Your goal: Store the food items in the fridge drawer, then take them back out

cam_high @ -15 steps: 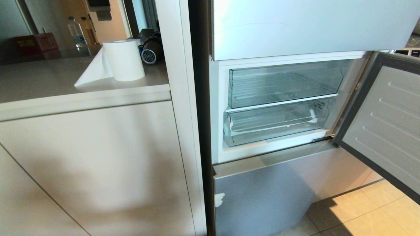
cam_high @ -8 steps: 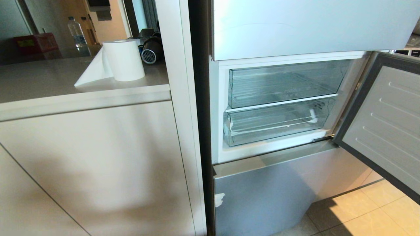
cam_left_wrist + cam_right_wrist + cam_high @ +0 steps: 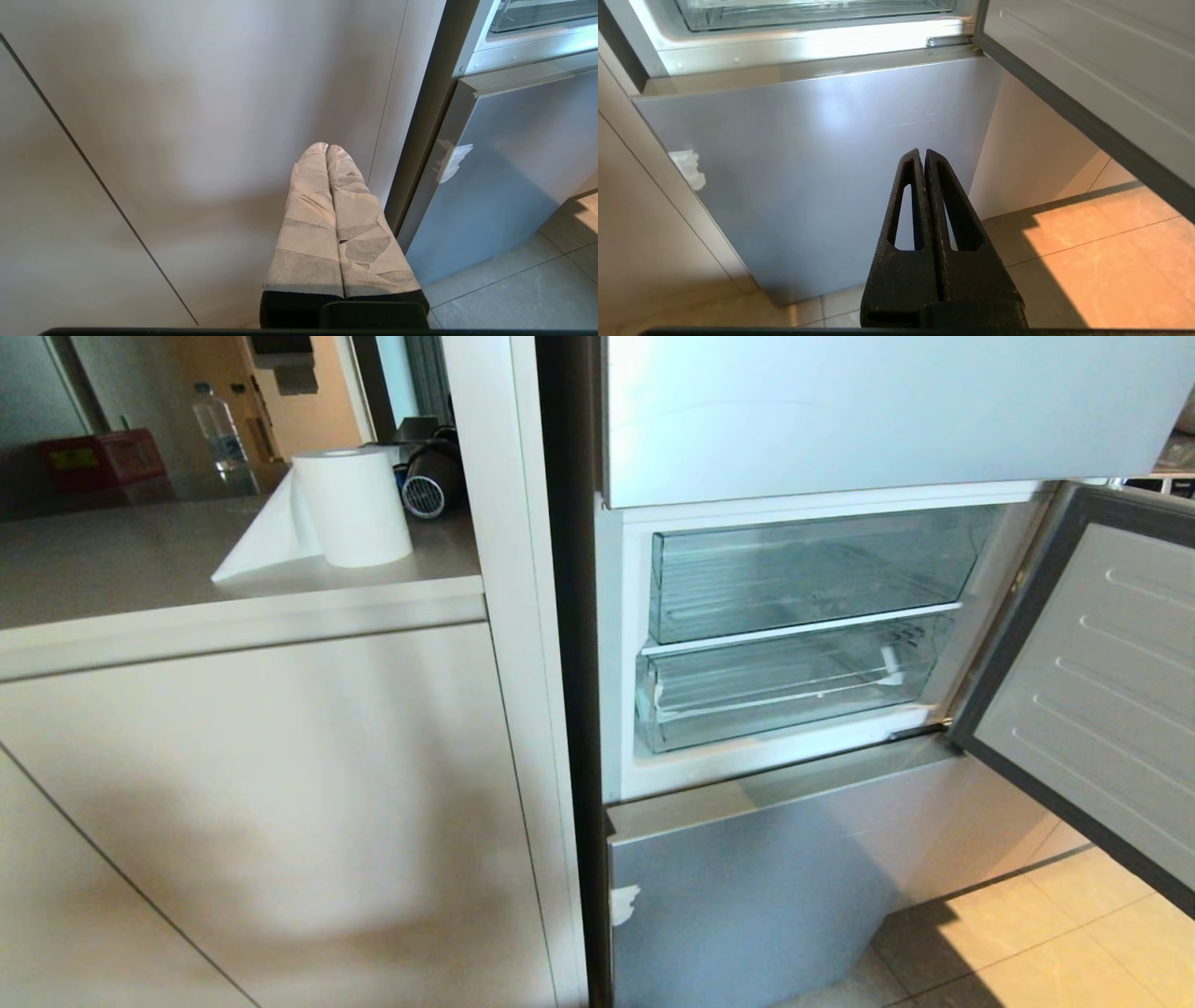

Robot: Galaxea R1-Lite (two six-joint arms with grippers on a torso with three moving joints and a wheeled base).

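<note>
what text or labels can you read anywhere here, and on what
None can be read.
Upper clear plastic fridge bin: faint lettering on its front, too faint to read.
Red box on the far counter: yellow label, too blurred.
Clear plastic water bottle: label too small.

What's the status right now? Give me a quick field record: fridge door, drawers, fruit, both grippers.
fridge door: open, swung to the right
upper clear bin: pushed in, empty
fridge drawer: below it, pushed in, no fruit visible
food items: not in view
left gripper: shut, empty, low before the cabinet front
right gripper: shut, empty, before the lower fridge door
</note>
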